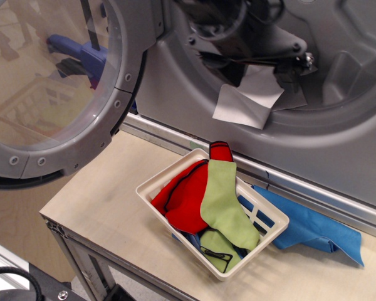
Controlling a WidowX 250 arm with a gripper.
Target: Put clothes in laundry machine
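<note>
The grey laundry machine [338, 135] fills the back, its round windowed door [50, 94] swung open to the left. My black gripper [277, 70] reaches into the drum opening and is open over a plain white cloth [245, 100], which hangs over the drum's lower rim. Its fingertips are partly hidden by the arm. A red cloth with dark trim [185, 195] and a light green cloth [222, 202] lie in the white basket [151, 182] on the table. A blue cloth [307, 226] lies on the table right of the basket.
The basket stands on a pale wooden table [94, 200] just in front of the machine. Another green piece [216, 252] and a bit of blue sit at the basket's bottom. The open door overhangs the table's left end. The table's front edge is near.
</note>
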